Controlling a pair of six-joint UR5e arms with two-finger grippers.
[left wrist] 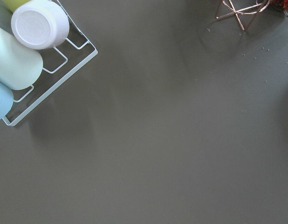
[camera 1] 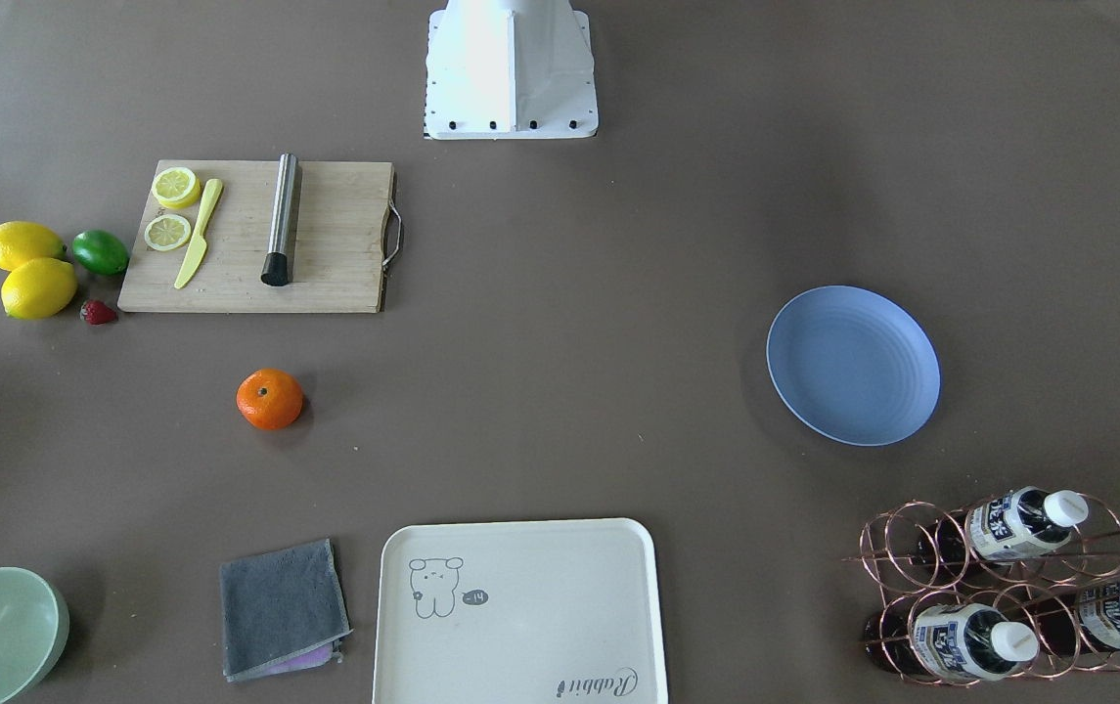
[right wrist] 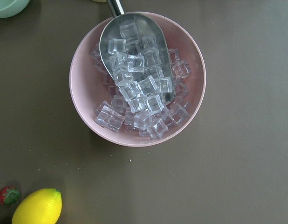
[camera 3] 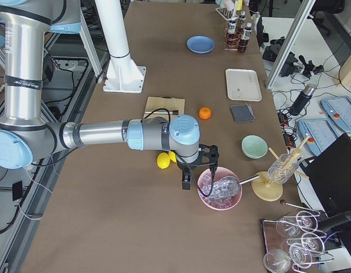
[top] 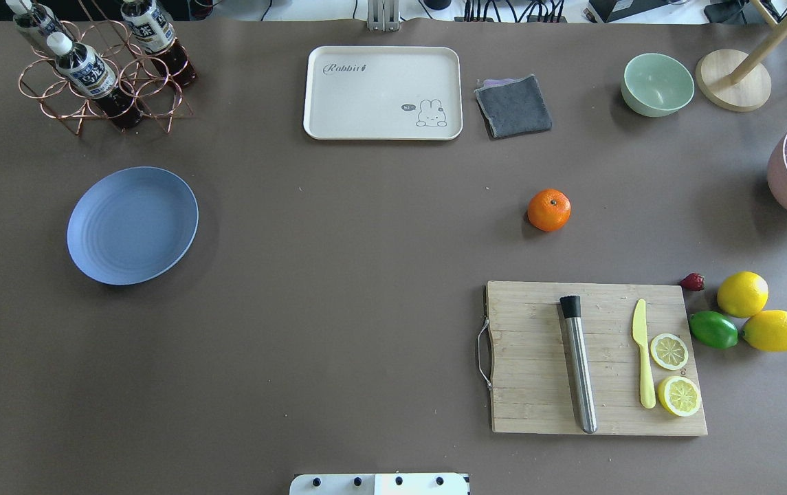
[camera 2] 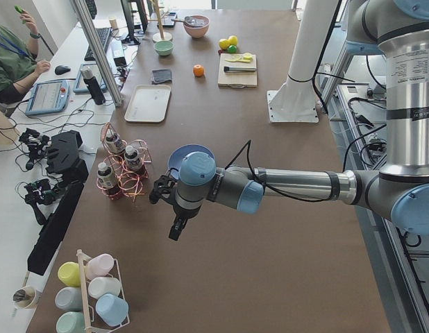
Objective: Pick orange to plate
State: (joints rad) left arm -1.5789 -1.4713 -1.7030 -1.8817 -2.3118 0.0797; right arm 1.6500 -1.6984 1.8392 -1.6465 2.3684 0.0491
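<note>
The orange (top: 549, 210) rests alone on the brown table, between the cutting board and the grey cloth; it also shows as the orange (camera 1: 270, 399). Far across the table lies the pale blue plate (top: 132, 225), bare, also seen as the plate (camera 1: 853, 365). Neither gripper appears in the overhead or front views. In the exterior left view my left gripper (camera 2: 175, 225) hangs over the table's end, near the plate side. In the exterior right view my right gripper (camera 3: 187, 179) hovers beside the pink bowl. I cannot tell whether either one is open or shut.
A wooden cutting board (top: 537, 405) holds a steel muddler, a yellow knife and lemon slices. Lemons (top: 742, 293), a lime and a strawberry lie beside it. A cream tray (top: 383, 93), grey cloth (top: 513, 105), mint bowl (top: 657, 84), bottle rack (top: 101, 75) and pink ice bowl (right wrist: 137, 79) line the edges.
</note>
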